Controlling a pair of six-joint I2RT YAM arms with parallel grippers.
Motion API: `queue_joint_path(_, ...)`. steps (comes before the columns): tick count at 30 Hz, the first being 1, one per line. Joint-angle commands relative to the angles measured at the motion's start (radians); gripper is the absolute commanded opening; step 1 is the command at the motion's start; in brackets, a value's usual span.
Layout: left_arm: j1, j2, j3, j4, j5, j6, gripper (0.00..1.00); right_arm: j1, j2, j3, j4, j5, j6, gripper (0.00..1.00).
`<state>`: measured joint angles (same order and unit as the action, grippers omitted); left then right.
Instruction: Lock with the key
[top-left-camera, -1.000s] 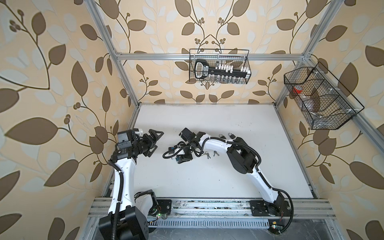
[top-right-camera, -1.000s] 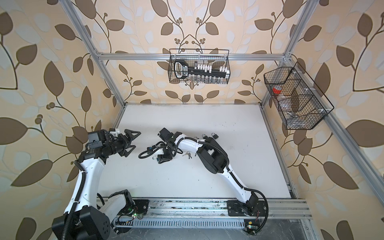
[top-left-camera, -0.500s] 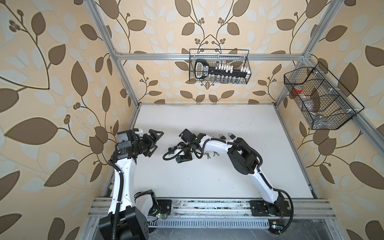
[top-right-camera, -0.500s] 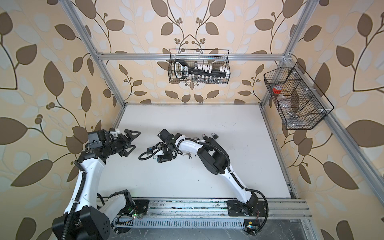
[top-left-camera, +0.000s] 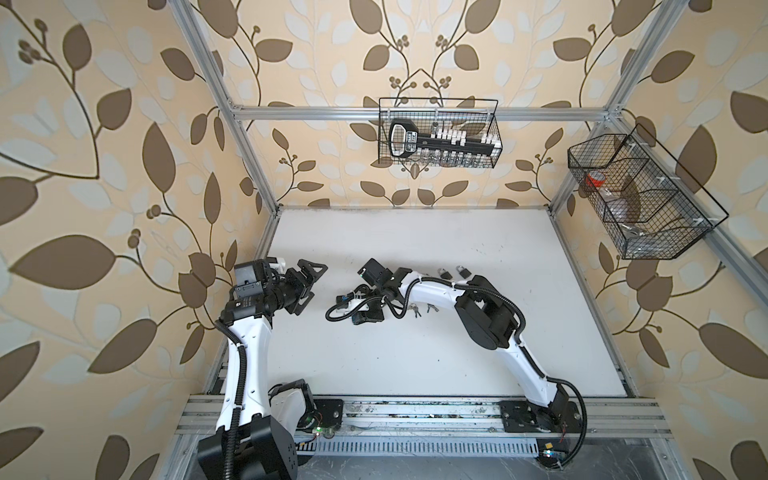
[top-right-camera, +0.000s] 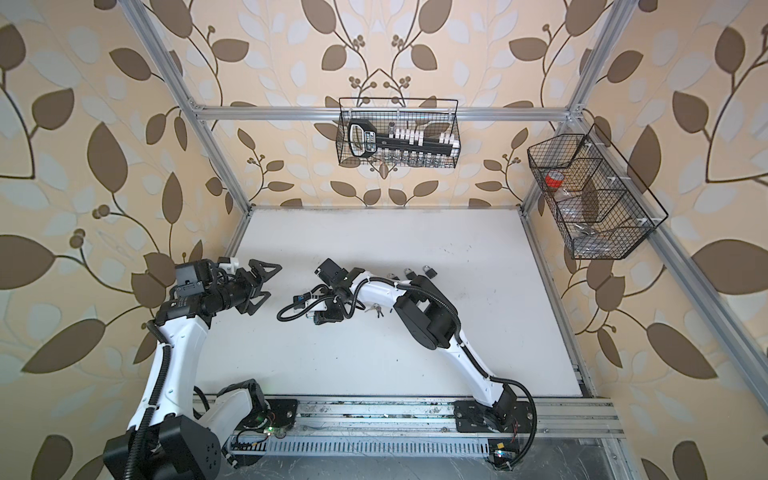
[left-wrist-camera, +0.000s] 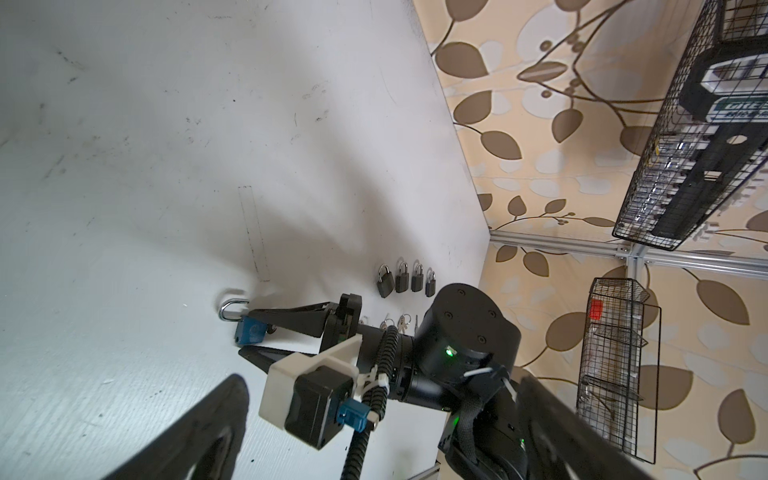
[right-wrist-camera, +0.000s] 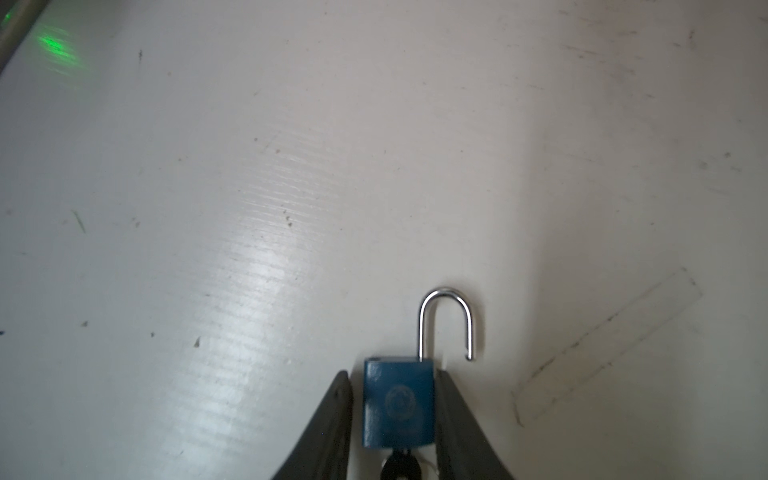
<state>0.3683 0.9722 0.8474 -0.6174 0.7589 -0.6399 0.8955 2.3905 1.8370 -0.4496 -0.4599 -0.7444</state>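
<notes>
Mid-table, nearest: the right gripper (right-wrist-camera: 392, 376) lies low over the white table (top-left-camera: 415, 365), its two fingers flanking the body of a blue padlock (right-wrist-camera: 399, 403). The jaws have drawn inward over the last second, while both arms keep their places. One finger now lies against the body. A thin strip of table still shows beside the other, so the claw is closing about the lock and has not yet clamped it. The steel shackle (right-wrist-camera: 446, 320) stands raised, its free end clear of the body: the lock is open. A dark key (right-wrist-camera: 401, 465) appears seated in the base, partly cut off by the frame edge. In both top views the padlock is hidden beneath the gripper.

Just right of the gripper, loose keys (top-left-camera: 413, 308) lie on the table.

Left: the left gripper (top-left-camera: 319, 281) hovers with jaws spread wide, holding nothing.

Farther right: a row of dark padlocks (left-wrist-camera: 405, 278), shackles closed.

Far wall: a wire basket (top-left-camera: 438, 133); a second basket (top-left-camera: 640, 199) hangs on the right wall.

Judgement: the narrowing jaws suggest the body is being secured. That would allow the shackle to be pressed home and the key turned.
</notes>
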Motion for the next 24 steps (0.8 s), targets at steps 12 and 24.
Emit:
queue_joint_path(12, -0.040, -0.030, 0.115, -0.078, -0.024, 0.120, 0.99, -0.007, -0.121, -0.106, 0.029, -0.008, 0.064, 0.09)
queue_joint_path(24, -0.250, -0.187, 0.144, 0.044, 0.017, 0.193, 0.99, -0.014, -0.683, -0.627, 0.380, 0.030, 0.607, 0.00)
